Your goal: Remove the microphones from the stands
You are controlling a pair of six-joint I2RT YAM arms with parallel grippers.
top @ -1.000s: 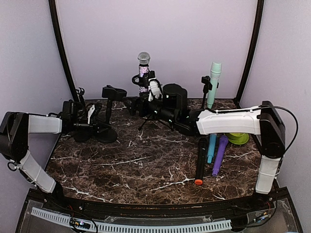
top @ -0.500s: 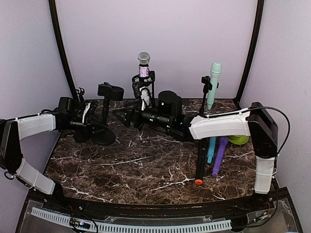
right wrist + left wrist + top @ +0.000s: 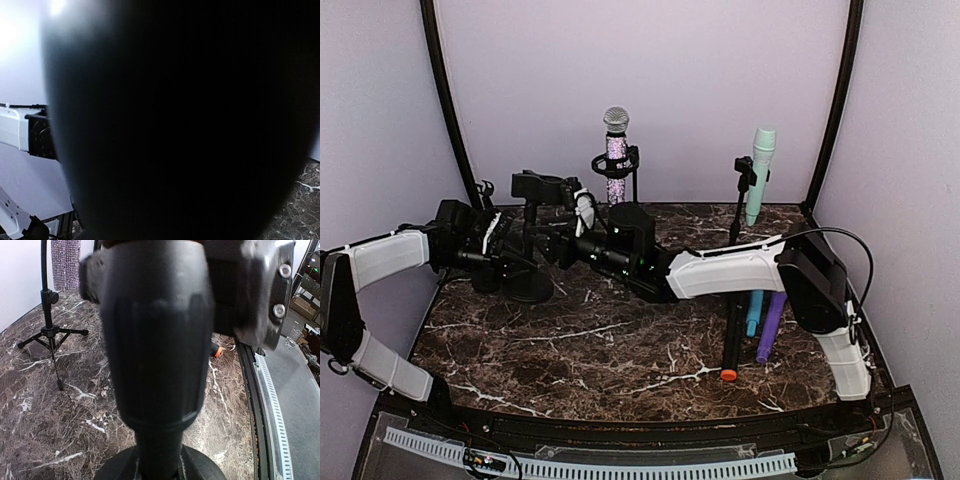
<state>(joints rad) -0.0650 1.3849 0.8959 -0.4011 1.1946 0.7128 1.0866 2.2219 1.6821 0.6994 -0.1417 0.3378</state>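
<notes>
The left gripper [image 3: 515, 258] is clamped on the black stand [image 3: 532, 288] by the table's [image 3: 620, 350] left edge. The right gripper [image 3: 576, 212] crowds the stand's top; I cannot tell whether its jaws are apart or together.

No legible text, no labels, no numbers

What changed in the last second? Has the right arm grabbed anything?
The right gripper swung left, away from the glitter microphone on its tripod, to the top of the black round-base stand; I cannot tell whether its jaws are apart or together, so whether it has grabbed anything stays open. The stand edged slightly left. Unchanged: the left gripper stays clamped on that stand's post, the teal microphone stands in its holder, the loose microphones lie at the right.
</notes>
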